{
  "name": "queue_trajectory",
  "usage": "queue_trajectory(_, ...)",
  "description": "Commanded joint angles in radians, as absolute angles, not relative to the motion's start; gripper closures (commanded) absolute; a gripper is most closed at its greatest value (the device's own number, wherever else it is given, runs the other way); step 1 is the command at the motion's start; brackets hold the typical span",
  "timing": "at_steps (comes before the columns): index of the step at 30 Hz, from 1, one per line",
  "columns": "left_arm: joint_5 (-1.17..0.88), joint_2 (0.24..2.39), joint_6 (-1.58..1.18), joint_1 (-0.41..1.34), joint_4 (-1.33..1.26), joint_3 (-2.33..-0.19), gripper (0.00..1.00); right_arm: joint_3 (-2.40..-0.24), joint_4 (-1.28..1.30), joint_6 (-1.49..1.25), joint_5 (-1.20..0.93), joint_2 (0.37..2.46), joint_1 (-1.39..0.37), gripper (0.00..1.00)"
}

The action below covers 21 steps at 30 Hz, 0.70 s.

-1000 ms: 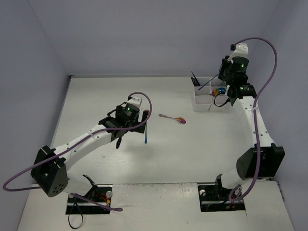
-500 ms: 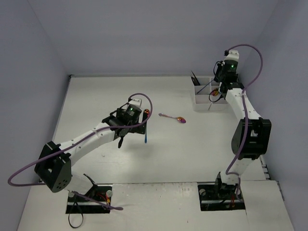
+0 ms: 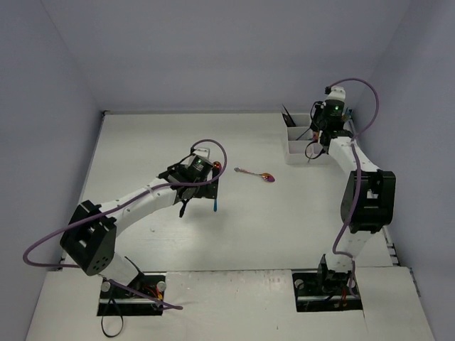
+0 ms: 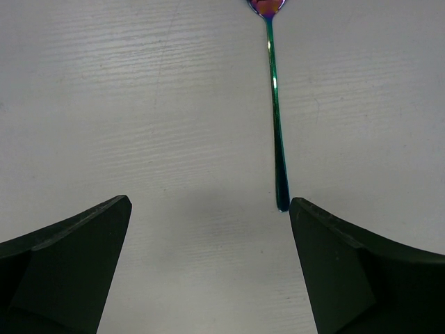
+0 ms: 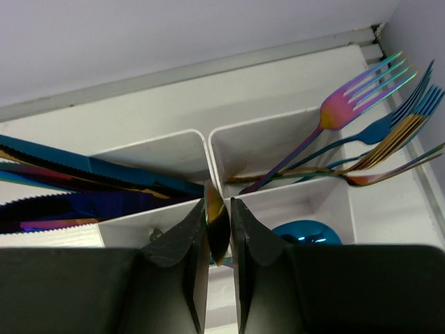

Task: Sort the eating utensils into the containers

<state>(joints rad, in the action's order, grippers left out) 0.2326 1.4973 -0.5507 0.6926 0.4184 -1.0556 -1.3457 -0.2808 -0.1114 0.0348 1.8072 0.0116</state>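
Where the arms stand: left stretched low over the table (image 3: pixel 142 142); right reared over the tray (image 5: pixel 177 149) at the far right.
Left gripper (image 4: pixel 210 202): wide, empty; spoon (image 4: pixel 276 118) flat on the table, handle tip just beside one finger.
Right gripper (image 5: pixel 217 202): narrow, gold utensil (image 5: pixel 217 223) between the jaws; whether gripped, cannot tell.
Tray: knives (image 5: pixel 83 174) in one far compartment, forks (image 5: pixel 348 104) in the next, teal spoon (image 5: pixel 306 233) in a near one.
Loose: pink spoon (image 3: pixel 257 174), mid-table.

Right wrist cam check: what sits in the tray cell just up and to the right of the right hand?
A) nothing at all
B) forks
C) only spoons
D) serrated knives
B: forks lean in that cell of the tray with their tines up and out past the rim. The knives lie in the cell on the left, and the right hand pinches a thin iridescent utensil.
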Motion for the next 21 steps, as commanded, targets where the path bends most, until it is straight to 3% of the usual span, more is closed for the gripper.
queue_trajectory(1,0.23,1.504,-0.596,0.687,0.402,-1.127,0.03,-1.321,-0.376,-0.115,0.021,1.757,0.006,0.8)
queue_trajectory(12,0.246,1.606,-0.636,0.687,0.417,-1.22,0.03,-1.29,-0.291,-0.098,0.059,1.54,0.006,0.24)
queue_trajectory(18,0.263,1.73,-0.647,0.687,0.446,-1.313,0.03,-1.288,-0.119,-0.13,0.125,1.377,0.005,0.09)
queue_trajectory(21,0.274,1.792,-0.651,0.685,0.467,-1.361,0.04,-1.256,-0.057,-0.168,0.139,1.29,0.006,0.06)
